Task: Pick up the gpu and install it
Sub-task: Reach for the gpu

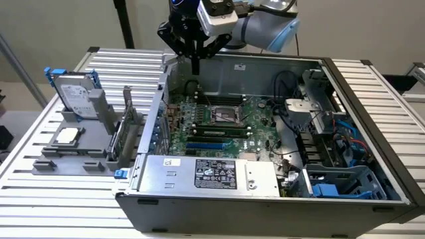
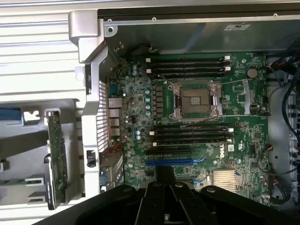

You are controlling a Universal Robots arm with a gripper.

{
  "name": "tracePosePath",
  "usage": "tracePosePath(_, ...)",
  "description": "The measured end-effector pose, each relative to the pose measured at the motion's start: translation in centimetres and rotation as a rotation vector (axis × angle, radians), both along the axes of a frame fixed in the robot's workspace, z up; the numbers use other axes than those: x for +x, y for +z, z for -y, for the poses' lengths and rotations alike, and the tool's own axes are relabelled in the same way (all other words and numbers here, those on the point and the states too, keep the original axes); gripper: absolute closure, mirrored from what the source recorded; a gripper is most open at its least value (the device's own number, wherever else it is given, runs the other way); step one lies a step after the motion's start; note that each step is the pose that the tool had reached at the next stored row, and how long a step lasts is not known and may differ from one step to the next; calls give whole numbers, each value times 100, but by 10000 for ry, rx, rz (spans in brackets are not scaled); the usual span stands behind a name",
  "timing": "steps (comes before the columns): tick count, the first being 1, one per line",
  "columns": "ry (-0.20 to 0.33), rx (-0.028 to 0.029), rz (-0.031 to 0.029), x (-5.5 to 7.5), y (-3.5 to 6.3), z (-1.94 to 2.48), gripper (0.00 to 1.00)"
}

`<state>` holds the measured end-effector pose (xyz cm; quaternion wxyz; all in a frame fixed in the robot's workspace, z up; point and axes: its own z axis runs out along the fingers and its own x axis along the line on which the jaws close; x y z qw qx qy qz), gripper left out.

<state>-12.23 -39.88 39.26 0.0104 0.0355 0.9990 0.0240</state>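
Observation:
The gpu (image 1: 124,133) stands on edge in a grey holder (image 1: 73,157) outside the open computer case (image 1: 199,209), at the exterior view's left. Its silver bracket points up. In the wrist view the gpu (image 2: 56,159) shows edge-on as a thin green board beside the case wall. My gripper (image 1: 196,68) hangs above the far end of the motherboard (image 1: 219,124), well apart from the card. Its fingers are shut with nothing between them. In the wrist view the gripper (image 2: 164,176) hovers over the motherboard (image 2: 187,117), close to the blue slot (image 2: 174,162).
A silver hard drive with blue rails (image 1: 75,95) and a small square processor chip (image 1: 68,135) sit in the same holder. Inside the case are the empty CPU socket (image 1: 224,115), memory sticks, the power supply (image 1: 209,174), cables and drive bays (image 1: 332,149).

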Motion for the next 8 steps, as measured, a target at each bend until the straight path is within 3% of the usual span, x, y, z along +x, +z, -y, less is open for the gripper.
tracePosePath(8,1,0,0,-347,0,6,100)
